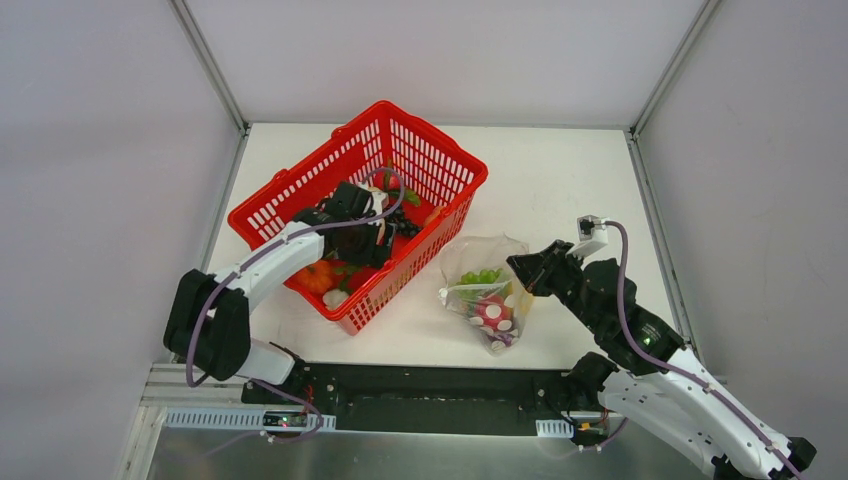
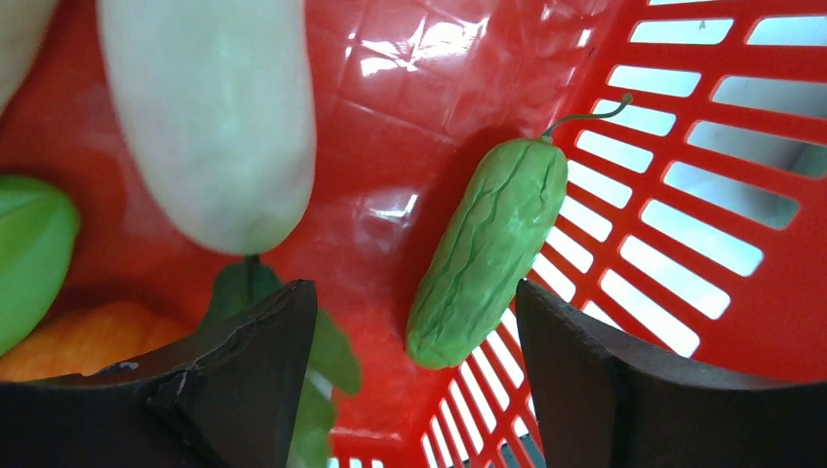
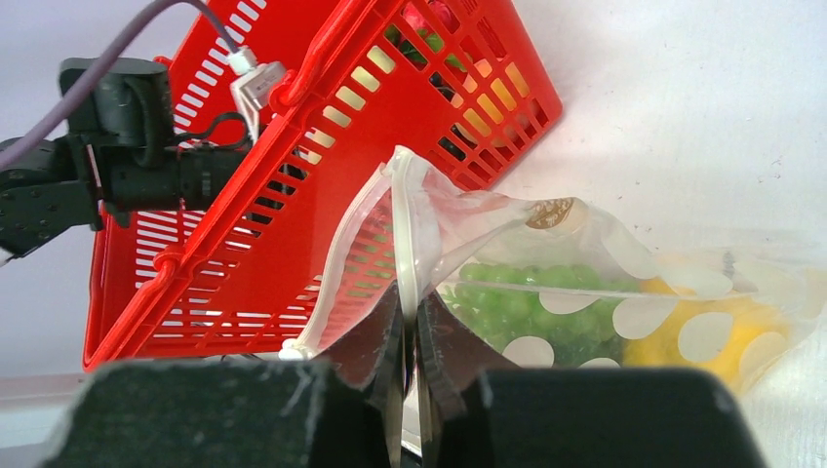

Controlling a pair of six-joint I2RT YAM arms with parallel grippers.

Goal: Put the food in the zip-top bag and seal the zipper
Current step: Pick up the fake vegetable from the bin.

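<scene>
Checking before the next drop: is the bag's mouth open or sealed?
Open: on the bag, the zipper gapes apart; the right tool pinches one side.

We see two arms of one build. The left arm (image 1: 262, 262) and the right arm (image 1: 660, 385) both have white link shells and bulky black joint housings. A lilac cable (image 1: 196, 330) trails back from the left jaws. A second one runs from a small white camera block (image 1: 592, 232) just behind the right jaws. Both pairs are matt black, and the left jaws have rough, chipped edges.
</scene>
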